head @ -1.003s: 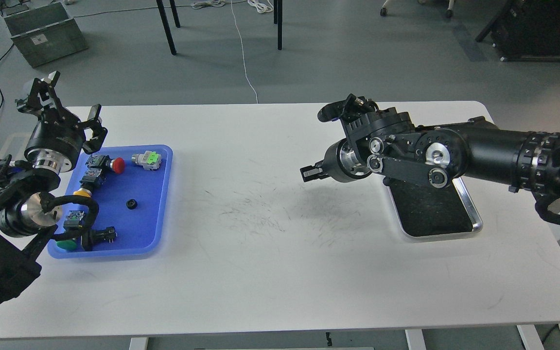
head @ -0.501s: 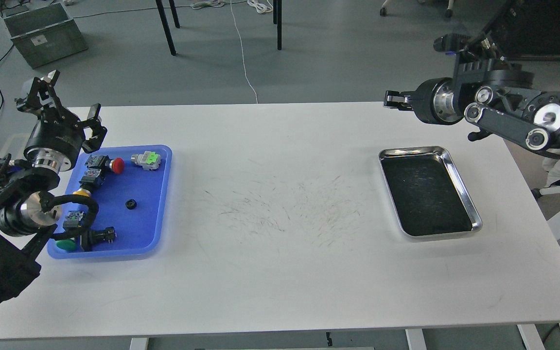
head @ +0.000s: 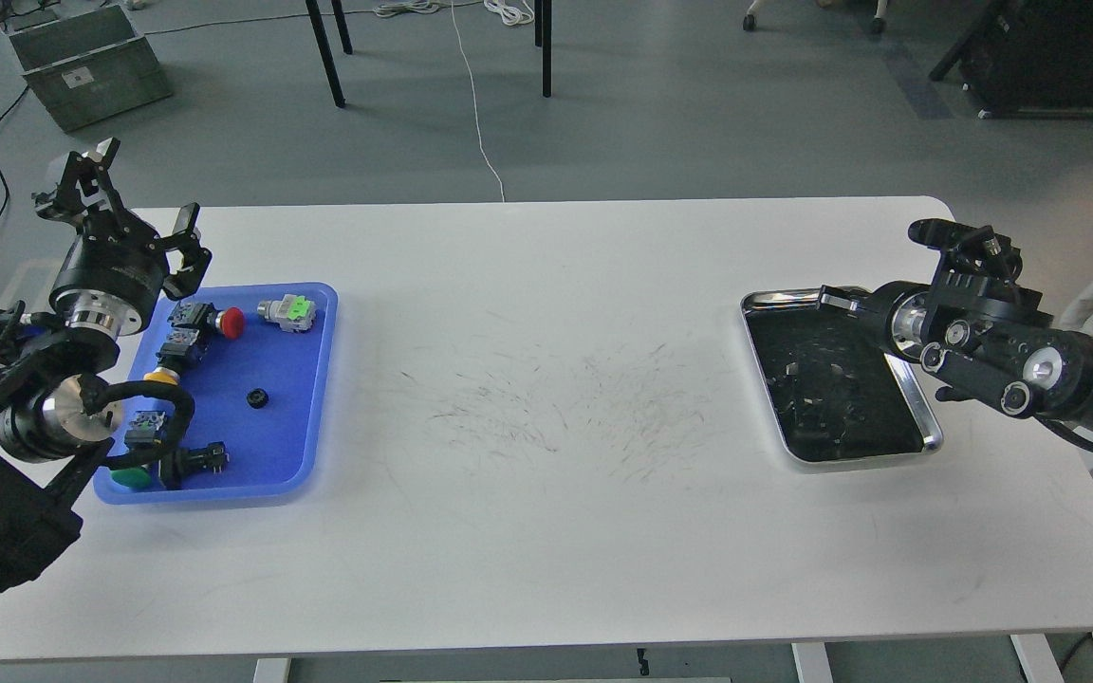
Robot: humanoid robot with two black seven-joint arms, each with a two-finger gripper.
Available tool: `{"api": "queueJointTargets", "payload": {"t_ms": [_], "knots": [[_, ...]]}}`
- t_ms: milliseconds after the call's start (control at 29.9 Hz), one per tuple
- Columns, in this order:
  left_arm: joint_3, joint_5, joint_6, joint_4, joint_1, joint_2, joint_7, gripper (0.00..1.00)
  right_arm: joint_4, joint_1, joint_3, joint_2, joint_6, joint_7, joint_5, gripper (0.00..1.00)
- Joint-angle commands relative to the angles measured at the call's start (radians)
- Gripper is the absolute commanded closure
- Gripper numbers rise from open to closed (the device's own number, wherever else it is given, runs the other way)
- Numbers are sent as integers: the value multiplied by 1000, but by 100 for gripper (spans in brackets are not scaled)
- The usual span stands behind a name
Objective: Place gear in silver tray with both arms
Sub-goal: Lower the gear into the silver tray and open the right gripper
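Note:
The gear is a small black toothed ring lying on the floor of the blue tray at the table's left. The silver tray sits at the right with a dark scratched floor and nothing in it. My left gripper is open and empty, raised over the table's far left corner behind the blue tray. My right gripper hangs over the silver tray's far right part and points left. Its fingers look pressed together with nothing between them.
The blue tray also holds a red push-button, a grey connector with a green top, a yellow push-button, a green push-button and a black part. The white table is scuffed in the middle.
My right arm has swung from over the table's middle to the right, to over the silver tray. The left arm and the gear have not moved.

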Motion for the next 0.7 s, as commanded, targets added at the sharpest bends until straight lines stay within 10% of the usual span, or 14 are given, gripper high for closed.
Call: {"api": "queueJointTargets", "payload": {"t_ms": [0,167,334,669], "knots": [[0,0,0,0,-1,-1,-1,2,7,-14,0,16,-1,0,2,93],[0,0,0,0,-2,-1,0,2,9,-17,-3,22,0,0,3,81],[0,0,0,0,-4,0,0,2,12,-14,-1,23,0,0,6,36],[0,0,0,0,-8,0,0,2,26,15,72,23,2,0,18,11]]}}
